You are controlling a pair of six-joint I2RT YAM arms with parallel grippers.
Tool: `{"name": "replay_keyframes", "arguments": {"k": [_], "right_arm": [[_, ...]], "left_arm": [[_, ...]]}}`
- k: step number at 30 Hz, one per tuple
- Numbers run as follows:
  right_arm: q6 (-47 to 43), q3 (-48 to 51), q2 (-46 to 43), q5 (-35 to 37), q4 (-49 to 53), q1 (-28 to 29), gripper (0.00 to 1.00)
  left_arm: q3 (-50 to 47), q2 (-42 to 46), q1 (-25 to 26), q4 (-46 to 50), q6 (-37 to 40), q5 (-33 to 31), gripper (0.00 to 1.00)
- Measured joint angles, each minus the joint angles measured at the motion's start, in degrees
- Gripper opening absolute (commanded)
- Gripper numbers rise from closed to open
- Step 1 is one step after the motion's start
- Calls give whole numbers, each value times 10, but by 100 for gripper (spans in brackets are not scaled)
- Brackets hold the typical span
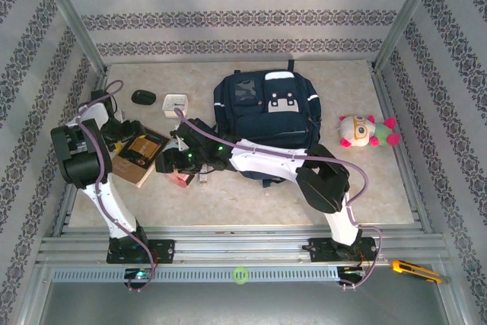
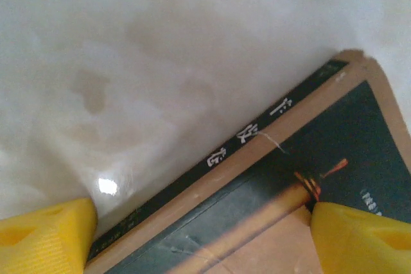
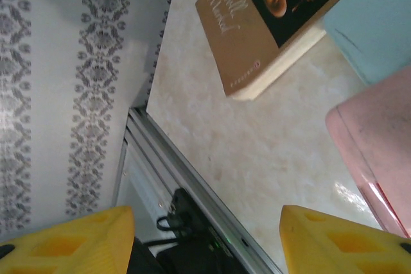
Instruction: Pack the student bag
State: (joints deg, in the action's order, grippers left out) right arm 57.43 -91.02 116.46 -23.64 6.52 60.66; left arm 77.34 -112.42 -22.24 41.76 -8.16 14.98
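The left end effector [image 2: 204,239] has its two yellow fingers [image 2: 48,235] wide apart, low over the near-left part of the tabletop [image 1: 380,188]. In its wrist view they stand either side of the spine edge of a book [image 2: 308,178], one finger over bare stone and the other over the cover, and I see no clamping. The right end effector [image 3: 209,239] is also spread apart with nothing between its fingers. Its arm reaches across to the left, and a pink thing [image 3: 379,152] sits just beside its right finger, with the same book further off.

The student bag [image 1: 266,112] lies flat at the back centre of the tabletop, front side up. It is dark navy fabric with grey-white trim stripes, a pale grey buckle patch near the top and a mesh-fronted pocket at the upper left. The right arm crosses over its lower edge, so I can't see that part.

By my count there is one bag, one book, one pink thing, one black mouse [image 1: 143,97], one small white box [image 1: 176,102] beside the mouse and one plush toy [image 1: 367,131] to the right of the bag, well apart from it. One yellow cutter [image 1: 415,270] and one green ring [image 1: 241,273] rest on the near rail, off the tabletop.
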Motion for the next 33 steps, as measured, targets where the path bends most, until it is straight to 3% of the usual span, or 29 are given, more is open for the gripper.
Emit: {"name": "replay_keyframes", "arguments": {"k": [6,16,23,33], "right_arm": [[60,-11,23,16,-34,9,63],[170,-76,117,110,-58,66,63],[185,-148,173,150,-40,70,59],[178,-221,243,173,2,70,61]], "left_arm": [[-30,23,0,0,-2,0,88],[-27,51,0,33,-10,-22,86],[-31,49,0,34,-10,-16,82],[-44,50,-1,31,-8,-14,83]]}}
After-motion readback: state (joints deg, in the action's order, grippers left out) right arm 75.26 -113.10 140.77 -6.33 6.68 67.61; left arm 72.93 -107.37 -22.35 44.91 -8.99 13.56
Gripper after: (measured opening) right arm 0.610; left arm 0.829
